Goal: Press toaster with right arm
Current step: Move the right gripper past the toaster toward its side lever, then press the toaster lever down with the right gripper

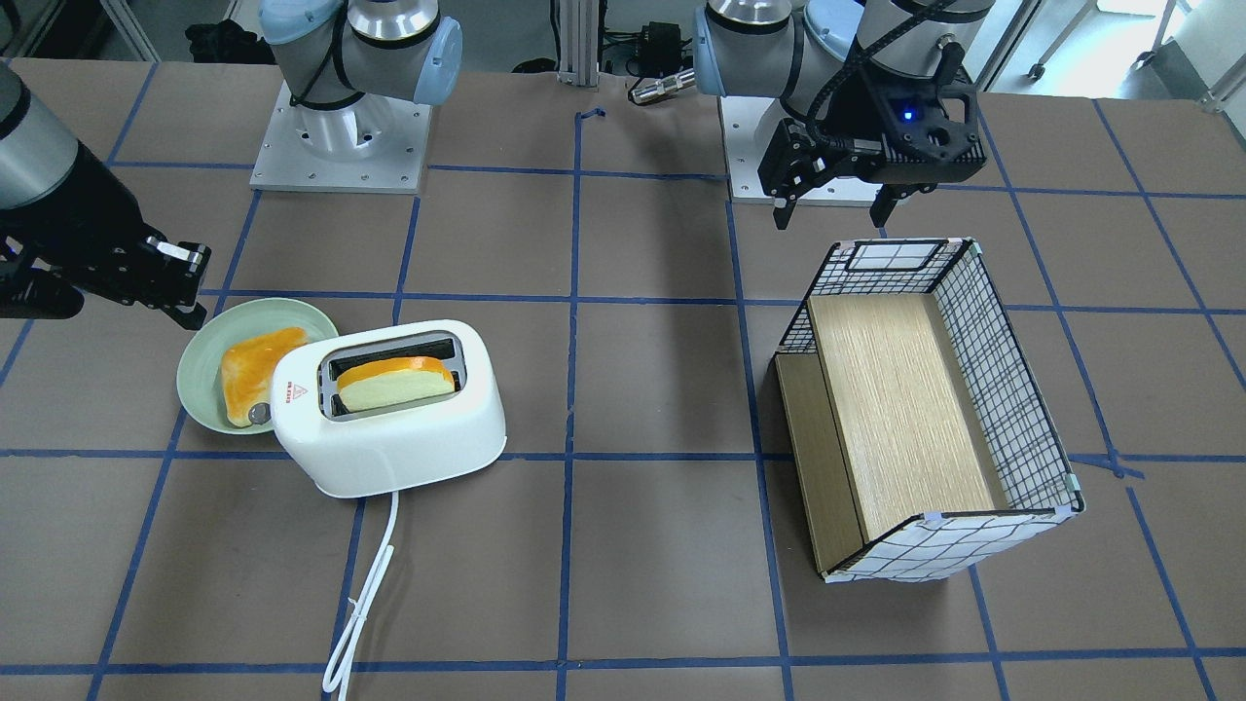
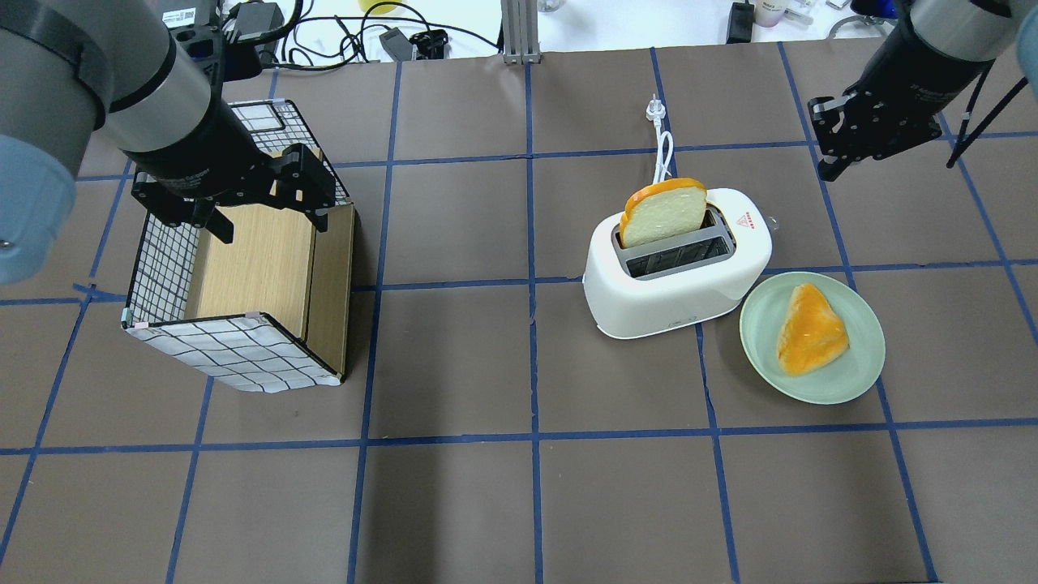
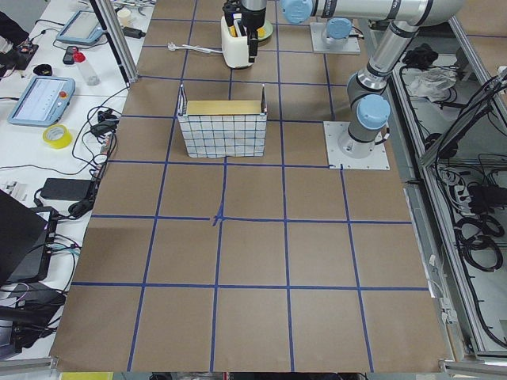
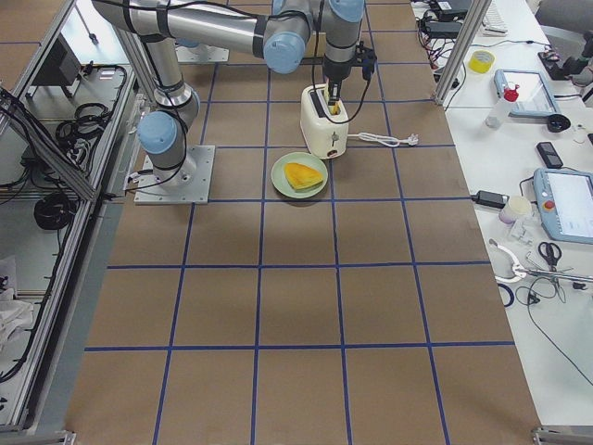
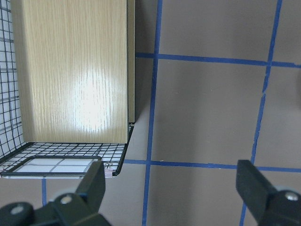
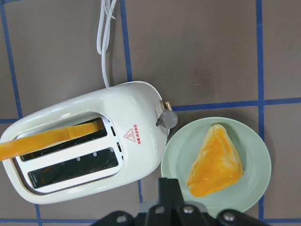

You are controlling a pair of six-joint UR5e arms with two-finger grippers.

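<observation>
Overhead exterior shows toaster (image 2: 677, 276) on blue-taped brown table (image 2: 454, 503).

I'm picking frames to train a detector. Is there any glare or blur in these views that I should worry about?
Left wrist view: no glare patch on the wooden board inside the basket. Right wrist view: the toaster is sharp and evenly lit. Overhead view: the white bench beyond the table is washed out.

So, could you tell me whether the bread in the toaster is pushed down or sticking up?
Sticking up: much of the slice stands above the toaster's top; its second slot is empty.
</observation>
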